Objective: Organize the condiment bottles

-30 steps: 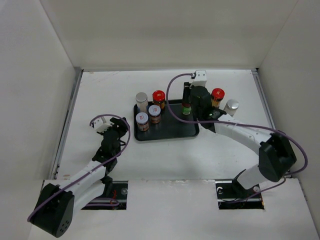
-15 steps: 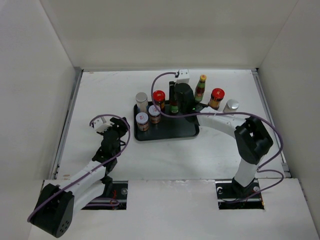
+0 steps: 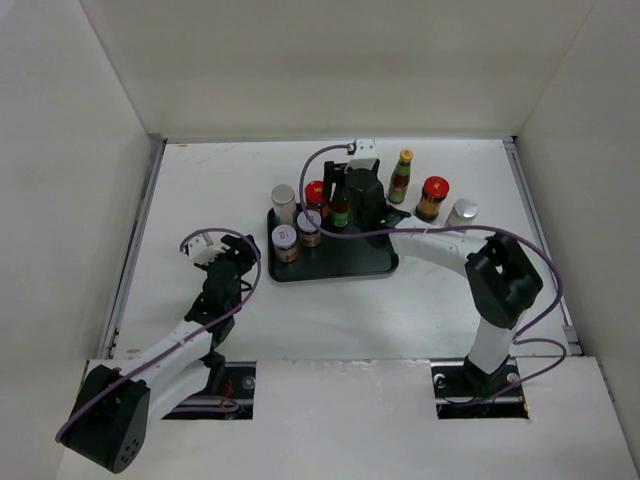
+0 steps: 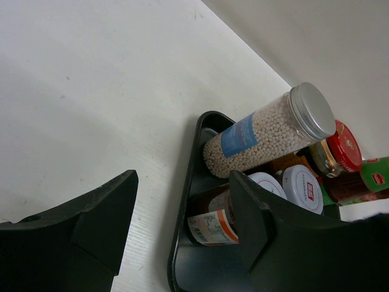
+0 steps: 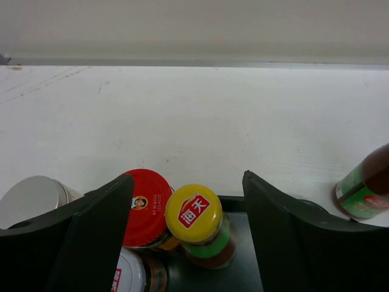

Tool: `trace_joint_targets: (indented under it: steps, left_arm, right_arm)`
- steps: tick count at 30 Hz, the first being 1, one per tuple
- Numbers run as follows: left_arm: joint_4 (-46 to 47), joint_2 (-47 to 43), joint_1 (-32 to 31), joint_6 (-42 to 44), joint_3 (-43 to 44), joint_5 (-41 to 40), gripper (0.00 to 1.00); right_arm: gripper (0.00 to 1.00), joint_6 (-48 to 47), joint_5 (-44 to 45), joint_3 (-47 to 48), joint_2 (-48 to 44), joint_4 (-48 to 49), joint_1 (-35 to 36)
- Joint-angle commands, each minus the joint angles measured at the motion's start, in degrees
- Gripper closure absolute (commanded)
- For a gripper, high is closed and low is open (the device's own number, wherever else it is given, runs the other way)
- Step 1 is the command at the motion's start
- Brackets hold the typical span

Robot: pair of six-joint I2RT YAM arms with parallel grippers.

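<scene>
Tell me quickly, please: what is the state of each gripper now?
Left gripper: open, holding nothing.
Right gripper: open, its fingers on either side of the yellow-capped bottle, not gripping it.

A black tray [image 3: 350,262] is seen on a white table [image 3: 220,180]. A red cap [image 5: 144,205], a yellow cap [image 5: 194,213] with a red label, and a silver lid [image 4: 312,111] over white beads and a blue label are shown.

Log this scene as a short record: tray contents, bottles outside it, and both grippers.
On tray: five: bead jar, red-capped jar, yellow-capped bottle, two white-lidded jars
Off tray: slim sauce bottle, second red-capped jar, silver-lidded jar
Right gripper: open, straddling the yellow-capped bottle
Left gripper: open, empty, left of tray
</scene>
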Motion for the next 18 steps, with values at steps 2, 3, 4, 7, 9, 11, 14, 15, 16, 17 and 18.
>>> trace_joint_targets:
  steps: [2, 3, 4, 7, 9, 11, 14, 15, 16, 17, 18]
  left_arm:
    - [3.2, 0.7, 0.4, -0.9, 0.4, 0.7, 0.4]
    - [3.2, 0.7, 0.4, -0.9, 0.4, 0.8, 0.4]
    - [3.2, 0.3, 0.3, -0.9, 0.3, 0.8, 0.4]
    - [3.2, -0.1, 0.4, -0.9, 0.2, 0.5, 0.4]
    - [3.1, -0.1, 0.5, -0.9, 0.2, 0.8, 0.4]
    - [3.2, -0.3, 0.5, -0.9, 0.1, 0.8, 0.4]
    - [3.2, 0.0, 0.5, -0.9, 0.2, 0.8, 0.39]
    - [3.1, 0.0, 0.5, -0.9, 0.2, 0.9, 0.39]
    - [3.1, -0.1, 0.4, -0.6, 0.2, 1.0, 0.39]
    - [3.2, -0.2, 0.5, -0.6, 0.2, 0.9, 0.39]
    - [3.2, -0.2, 0.6, -0.6, 0.2, 0.9, 0.39]
  right_arm:
    - [0.15, 1.1, -0.1, -2.7, -7.6, 4.8, 0.1]
    - [0.15, 1.1, -1.0, -3.6, -9.3, 4.6, -0.4]
    - [0.15, 1.2, -1.9, -4.8, -11.1, 4.8, -1.3]
    - [0.37, 3.6, -5.2, -8.5, -15.9, 4.3, -6.1]
    - [0.63, 5.5, -7.7, -9.7, -17.3, 2.9, -10.6]
    - [0.73, 7.7, -8.7, -9.6, -18.8, -1.9, -15.1]
    - [0.62, 6.9, -8.9, -7.0, -18.2, -7.4, -20.2]
    - [0.54, 5.9, -8.5, -5.6, -17.3, -9.0, -21.4]
    - [0.44, 5.1, -8.3, -4.5, -16.4, -10.1, -22.4]
    - [0.36, 4.3, -8.6, -3.4, -15.2, -11.2, -23.3]
    - [0.28, 3.4, -9.1, -2.1, -14.0, -12.4, -23.8]
